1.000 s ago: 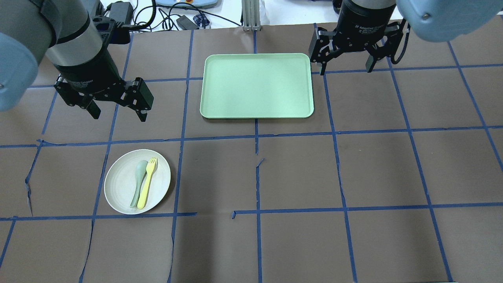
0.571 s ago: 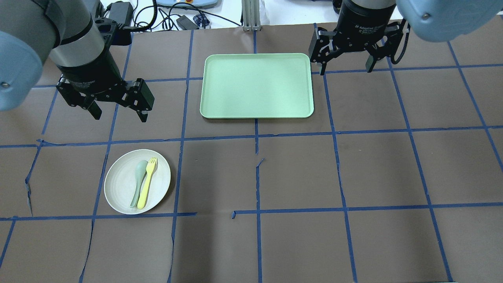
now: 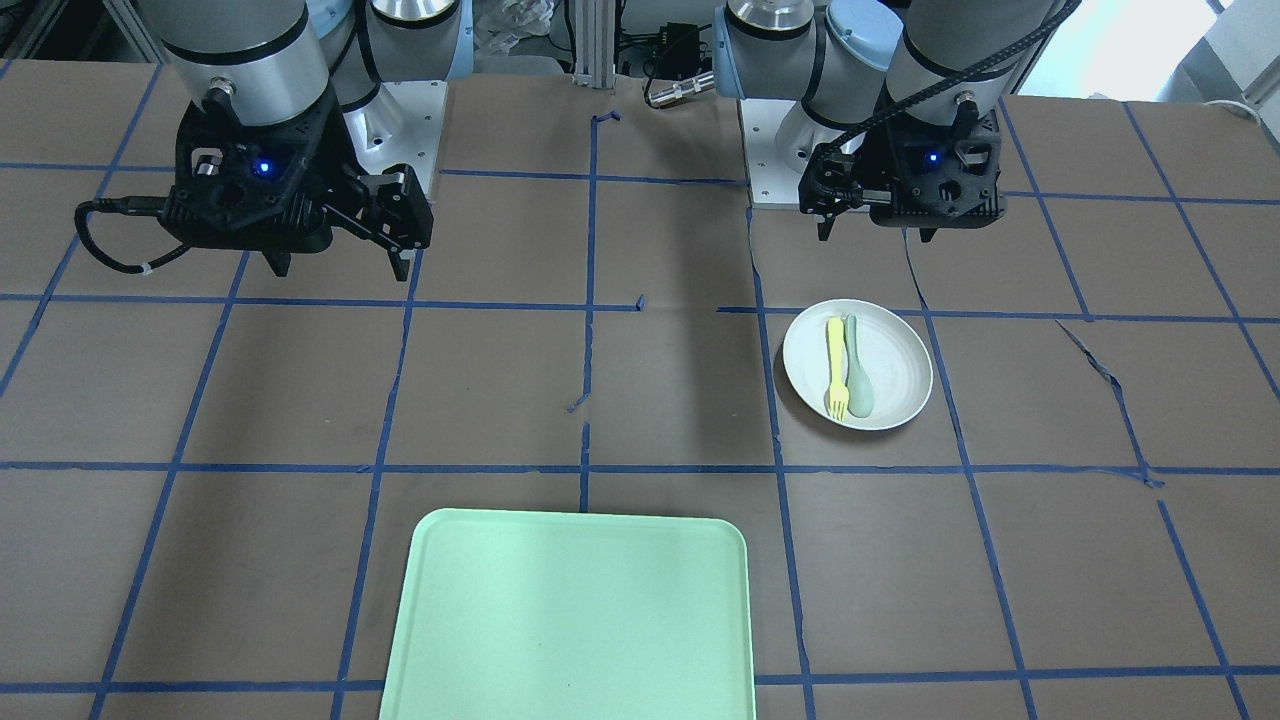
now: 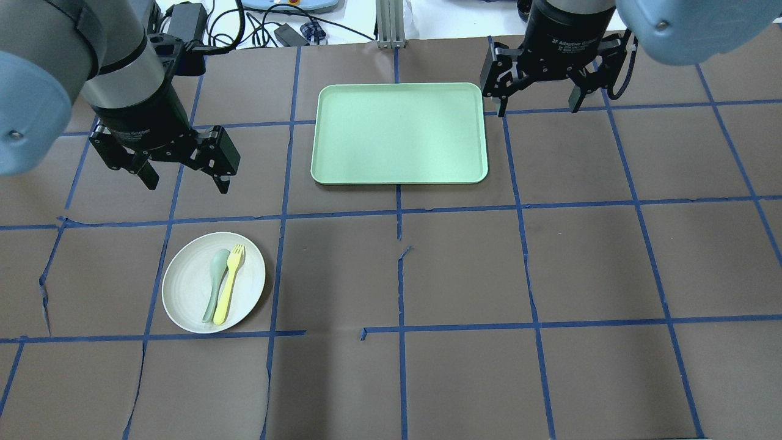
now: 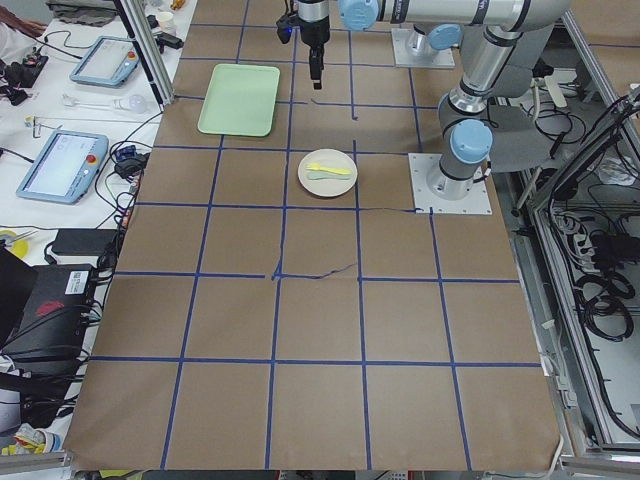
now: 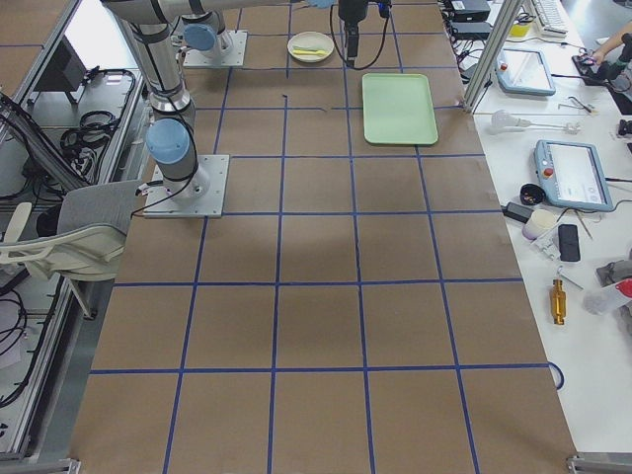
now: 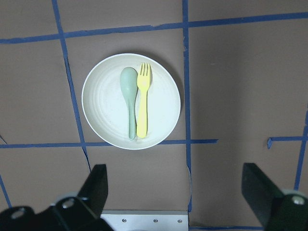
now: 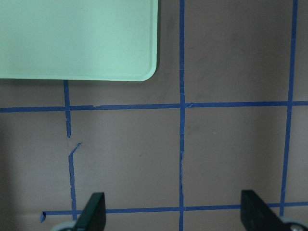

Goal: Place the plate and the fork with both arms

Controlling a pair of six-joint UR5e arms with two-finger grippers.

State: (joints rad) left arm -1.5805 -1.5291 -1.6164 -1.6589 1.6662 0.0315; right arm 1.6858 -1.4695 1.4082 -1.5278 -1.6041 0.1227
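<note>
The off-white plate (image 4: 186, 287) lies on the table's near left. The yellow fork (image 4: 230, 284) lies on it beside a grey-green spoon (image 4: 215, 281). My left gripper (image 4: 186, 183) is open and empty; it hangs above the table just beyond the plate. In the left wrist view the plate (image 7: 103, 106) and fork (image 7: 143, 101) lie ahead of the open left gripper (image 7: 178, 190). My right gripper (image 4: 537, 110) is open and empty, high beside the tray's near right corner. In the front view the plate (image 3: 900, 365) lies below the left gripper (image 3: 875, 235).
A mint-green rectangular tray (image 4: 400, 133) lies empty at the far middle of the table, between the two grippers; its corner shows in the right wrist view (image 8: 77, 38). Brown paper with blue tape lines covers the table. Cables and devices lie beyond the far edge.
My left gripper has barely moved. The right gripper, plate, fork and tray have not moved.
</note>
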